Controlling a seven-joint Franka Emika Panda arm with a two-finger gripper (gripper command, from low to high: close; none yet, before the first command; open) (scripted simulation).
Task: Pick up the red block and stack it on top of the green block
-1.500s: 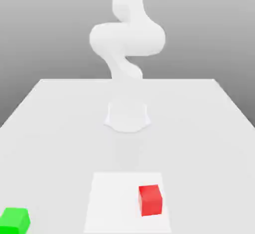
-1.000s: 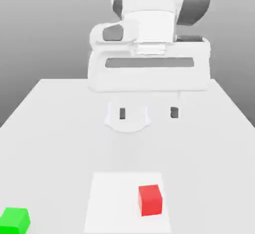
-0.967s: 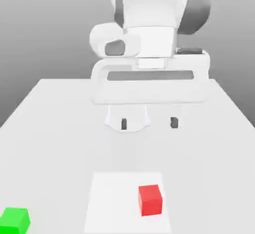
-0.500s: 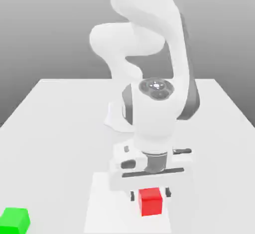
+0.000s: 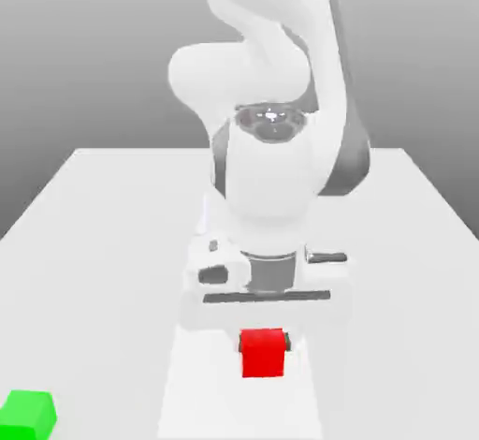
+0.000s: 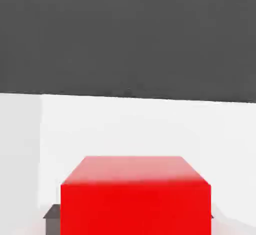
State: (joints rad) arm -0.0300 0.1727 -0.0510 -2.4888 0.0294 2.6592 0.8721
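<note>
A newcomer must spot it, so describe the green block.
On the wide pale table, look to the exterior view's left, near its lower corner. There sits a bright green cube-shaped block, alone, whereas the red one is gripped by the hand.

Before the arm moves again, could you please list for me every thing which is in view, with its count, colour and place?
block: one, red, between the gripper's fingertips, over the white square
block: one, green, at the exterior view's lower left corner
square: one, white, on the table, below the red block in the exterior view
table: one, pale grey, under the square and the green block
robot arm: one, white with dark grey parts, above the table
gripper: one, white with dark fingertips, shut on the red block
</note>
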